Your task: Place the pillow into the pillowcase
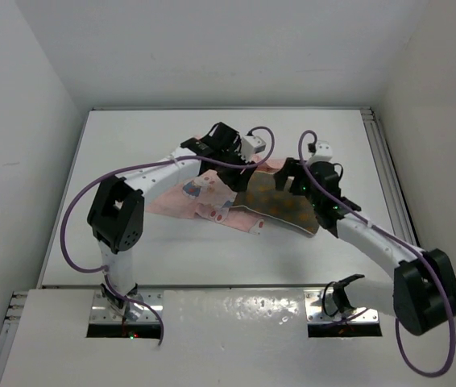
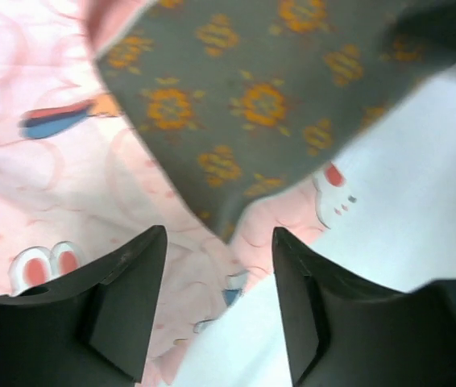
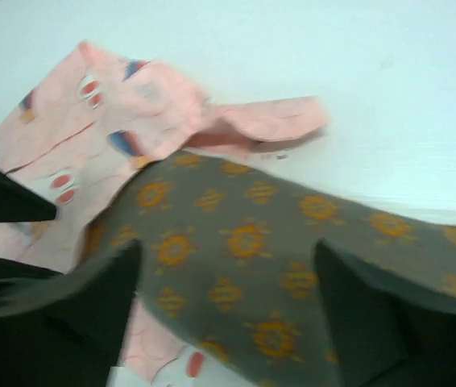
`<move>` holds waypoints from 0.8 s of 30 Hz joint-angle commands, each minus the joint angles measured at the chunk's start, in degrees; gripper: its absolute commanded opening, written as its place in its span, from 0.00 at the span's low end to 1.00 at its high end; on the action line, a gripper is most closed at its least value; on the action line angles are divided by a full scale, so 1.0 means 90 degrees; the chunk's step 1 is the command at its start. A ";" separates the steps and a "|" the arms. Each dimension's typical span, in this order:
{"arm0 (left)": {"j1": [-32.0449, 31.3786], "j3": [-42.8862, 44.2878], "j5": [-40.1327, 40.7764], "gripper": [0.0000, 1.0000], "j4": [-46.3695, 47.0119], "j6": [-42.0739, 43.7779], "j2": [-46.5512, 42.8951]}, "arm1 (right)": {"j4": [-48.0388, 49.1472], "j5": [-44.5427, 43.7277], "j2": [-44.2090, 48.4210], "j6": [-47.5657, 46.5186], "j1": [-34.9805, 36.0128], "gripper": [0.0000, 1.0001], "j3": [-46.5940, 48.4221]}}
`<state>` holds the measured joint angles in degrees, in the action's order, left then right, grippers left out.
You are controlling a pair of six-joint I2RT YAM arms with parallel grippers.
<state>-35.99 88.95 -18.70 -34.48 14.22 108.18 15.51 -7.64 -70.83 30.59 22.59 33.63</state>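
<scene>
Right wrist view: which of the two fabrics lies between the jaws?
The pillow, olive-brown with orange dots, spans the gap between the open jaws. The pink rabbit-print pillowcase shows mainly beyond it, toward the upper left.

Arms reach inward — left gripper (image 2: pixel 220 242) and right gripper (image 3: pixel 226 258) parted.

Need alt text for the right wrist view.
Olive-brown pillow with orange dots lies partly on the pink printed pillowcase, on a white table. The right claw hangs open over the pillow, one dark finger on each side.
</scene>
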 commanded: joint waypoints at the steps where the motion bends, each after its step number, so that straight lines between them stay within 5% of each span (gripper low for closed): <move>1: 0.0005 0.0371 0.0777 0.55 0.0578 -0.0115 -0.0087 | -0.1058 -0.0489 0.0544 -0.0049 -0.0292 0.76 -0.0132; 2: -0.0034 0.0400 0.1049 0.57 0.0637 -0.0125 -0.0058 | -0.1252 -0.0605 0.0632 0.0144 -0.0486 0.51 -0.0181; 4: -0.0093 0.0430 0.1314 0.58 0.0754 -0.0096 0.0050 | -0.1352 -0.0694 0.0906 0.0486 -0.0799 0.49 -0.0376; 5: -0.0161 0.0401 0.1587 0.58 0.0765 -0.0028 0.0089 | -0.1371 -0.0714 0.0994 0.0575 -0.0898 0.68 -0.0454; 8: -0.0249 0.0264 0.1794 0.58 0.0716 0.0051 0.0226 | -0.1536 -0.0850 0.1316 0.1042 -0.1180 0.99 -0.0747; 12: -0.0347 -0.0019 0.1823 0.57 0.0813 0.0002 0.0275 | -0.1645 -0.1163 0.1619 0.1484 -0.1484 0.99 -0.1138; 19: -0.0406 -0.0254 0.1279 0.45 0.0813 -0.0056 0.0460 | -0.0827 0.0016 0.1015 0.1163 -0.1689 0.99 -0.1636; 21: -0.0454 -0.0409 0.0975 0.35 0.0920 -0.0173 0.0470 | -0.0136 0.0388 0.0790 0.1132 -0.1699 0.99 -0.1918; 23: -0.0503 -0.0469 0.1052 0.12 0.0989 -0.0193 0.0499 | 0.0432 0.0662 0.0537 0.1162 -0.1699 0.97 -0.2221; 24: -0.0513 -0.0450 0.1110 0.04 0.1018 -0.0212 0.0499 | 0.0957 0.0818 0.0439 0.1123 -0.1699 0.89 -0.2300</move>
<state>-39.51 85.03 -6.90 -28.42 13.17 112.66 12.49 -6.90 -64.51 41.39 7.27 15.49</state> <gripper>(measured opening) 0.092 0.919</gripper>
